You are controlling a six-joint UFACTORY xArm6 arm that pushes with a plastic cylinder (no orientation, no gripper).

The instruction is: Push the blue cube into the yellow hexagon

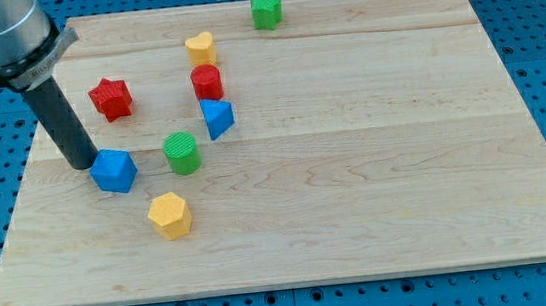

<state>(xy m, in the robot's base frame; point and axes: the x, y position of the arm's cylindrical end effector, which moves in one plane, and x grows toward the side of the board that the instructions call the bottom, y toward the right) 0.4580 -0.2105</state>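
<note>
The blue cube [114, 171] lies on the wooden board at the view's left. My tip [82, 164] rests on the board right at the cube's left side, touching or nearly touching it. The yellow hexagon [170, 215] lies below and to the right of the cube, about a block's width away from it.
A green cylinder [182, 153] stands just right of the blue cube. A blue triangular block [216, 117], a red cylinder [207, 82], a yellow heart-like block [201, 48] and a red star [111, 98] lie above. A green star [266, 11] sits at the top edge.
</note>
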